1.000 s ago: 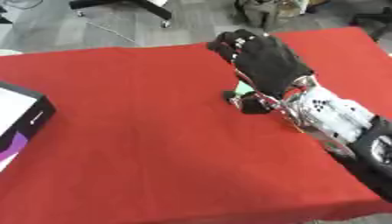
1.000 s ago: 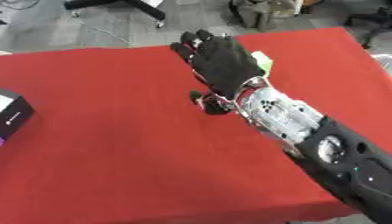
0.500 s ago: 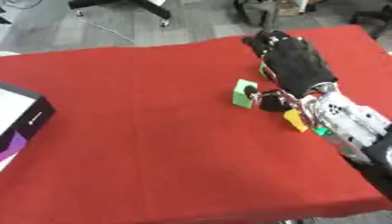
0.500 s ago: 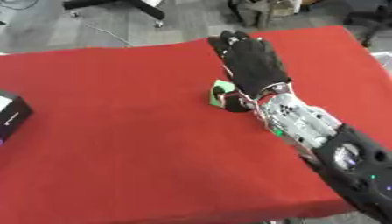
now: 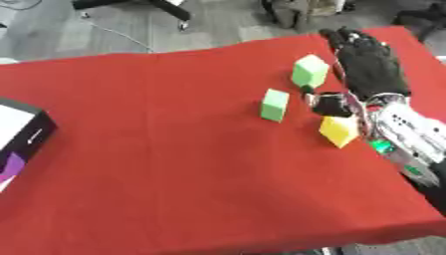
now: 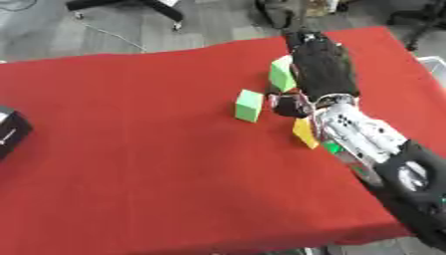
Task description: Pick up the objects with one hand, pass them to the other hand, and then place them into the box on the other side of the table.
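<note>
Because the three blocks lie together on the right half of the red-covered counter (image 5: 174,149), the robot's right hand (image 5: 370,64) is the one reaching in, coming from the near right corner and stretching toward the far edge. Its fingers (image 5: 344,37) are straight and lie close together, pointing away, with the back of the hand upward; they hold nothing. The thumb (image 5: 327,103) sticks out to the left and sits between the blocks, so a pinch looks to be in preparation rather than made.

A larger light-green block (image 5: 309,71) stands just left of the fingers, turned cornerwise, touching or nearly touching them; I cannot tell which. A smaller green block (image 5: 275,105) sits alone further left and nearer, apart from the hand. A yellow block (image 5: 339,131) lies just beside the wrist, near the thumb. All three are plain, matte and sharp-cornered, and look light and easy to pinch.

At the left edge, well apart from the blocks, stands the box (image 5: 19,134), dark-walled with a white top and purple on the outside, which explains the hand-over the task asks for. No left hand shows.
</note>
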